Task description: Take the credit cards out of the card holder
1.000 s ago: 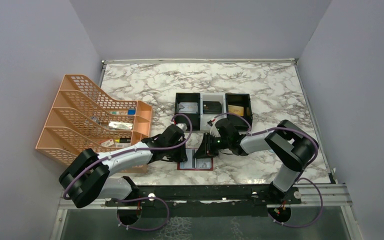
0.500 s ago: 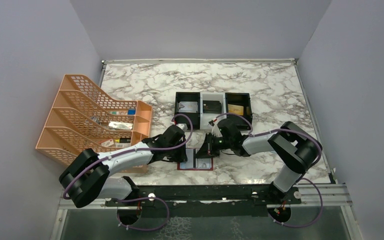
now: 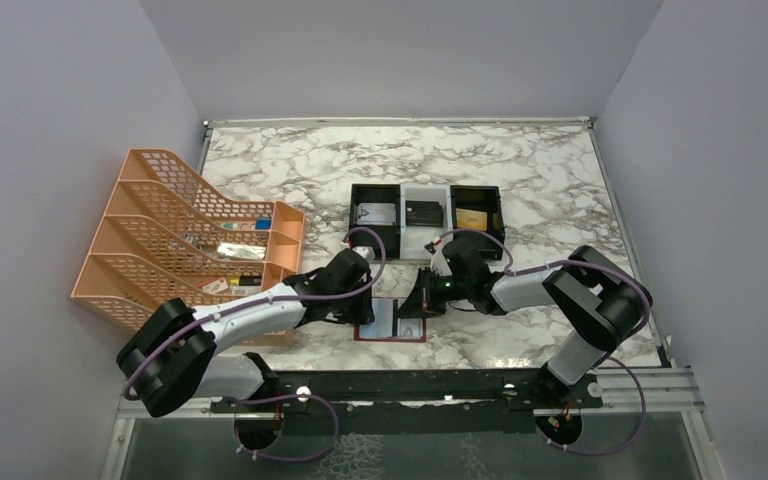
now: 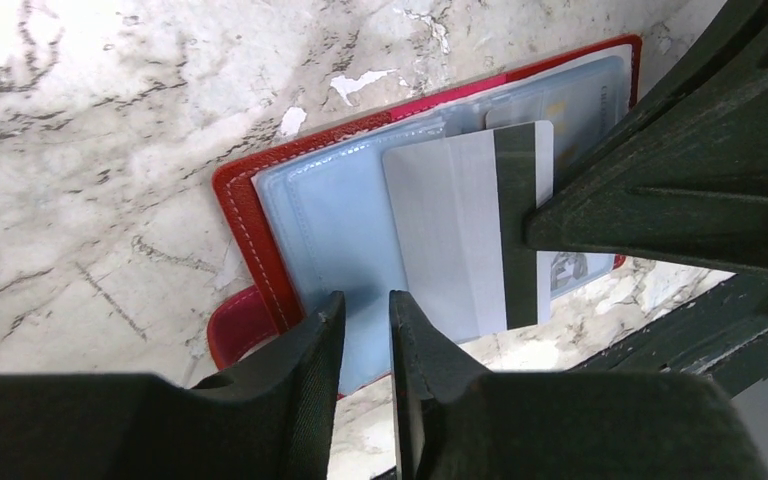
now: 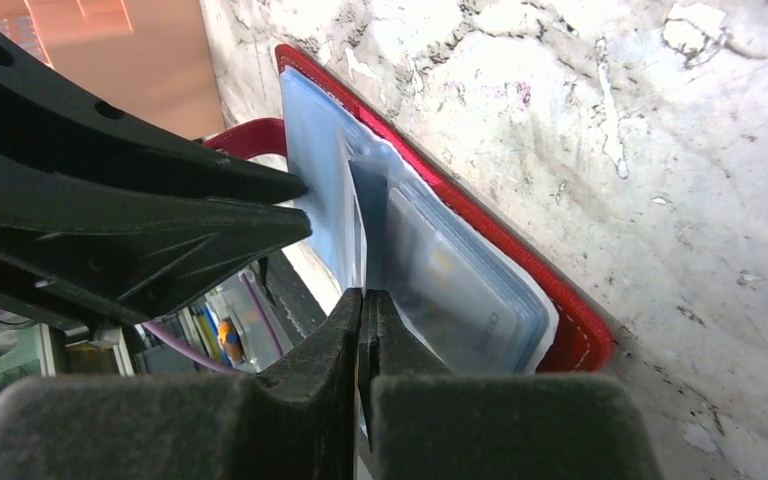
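The dark-red card holder [image 3: 391, 324] lies open near the table's front edge, its pale blue panels up. In the left wrist view the holder [image 4: 250, 225] has a silvery-white credit card [image 4: 450, 235] with a black stripe sticking out of a sleeve. My right gripper [image 3: 413, 304] is shut on that card's edge [image 5: 362, 296], over the holder's right clear sleeve. My left gripper [image 3: 365, 313] rests its tips on the left blue panel [image 4: 365, 300]. Its jaws are nearly shut with a narrow gap and grip nothing.
A black-and-white three-compartment tray [image 3: 427, 192] stands behind the holder with a silvery-white card [image 3: 377, 213], a black card [image 3: 423, 212] and a gold card [image 3: 471, 219]. An orange file rack [image 3: 160, 235] stands at the left.
My right gripper has shifted slightly right with the silvery-white card, drawing it further out of the holder. The left arm has stayed put.
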`<act>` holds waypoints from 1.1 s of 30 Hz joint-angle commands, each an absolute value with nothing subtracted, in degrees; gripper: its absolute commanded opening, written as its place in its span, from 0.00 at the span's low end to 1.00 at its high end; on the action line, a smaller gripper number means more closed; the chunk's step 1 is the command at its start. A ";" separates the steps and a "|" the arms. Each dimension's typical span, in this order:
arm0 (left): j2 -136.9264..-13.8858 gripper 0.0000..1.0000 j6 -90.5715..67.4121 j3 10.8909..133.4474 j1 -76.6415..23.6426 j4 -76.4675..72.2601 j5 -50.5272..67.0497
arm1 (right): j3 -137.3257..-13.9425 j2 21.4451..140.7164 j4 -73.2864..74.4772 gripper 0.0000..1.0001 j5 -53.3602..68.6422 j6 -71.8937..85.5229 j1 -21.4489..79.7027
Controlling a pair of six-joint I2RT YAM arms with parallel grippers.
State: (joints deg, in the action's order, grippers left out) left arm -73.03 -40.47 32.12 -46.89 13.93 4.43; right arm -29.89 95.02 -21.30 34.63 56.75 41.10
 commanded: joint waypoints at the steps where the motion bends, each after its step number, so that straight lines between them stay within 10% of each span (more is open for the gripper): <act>1: -68.93 0.29 -40.01 34.97 -46.93 17.22 1.68 | -29.95 97.34 -22.73 0.01 36.89 56.99 41.04; 9: -65.57 0.39 -41.54 34.10 -47.11 8.93 8.53 | -30.92 98.44 -22.47 0.01 36.81 56.39 41.04; 33: -76.14 0.17 -42.35 31.29 -51.02 14.24 0.38 | -28.04 98.31 -29.11 0.23 39.17 58.56 41.66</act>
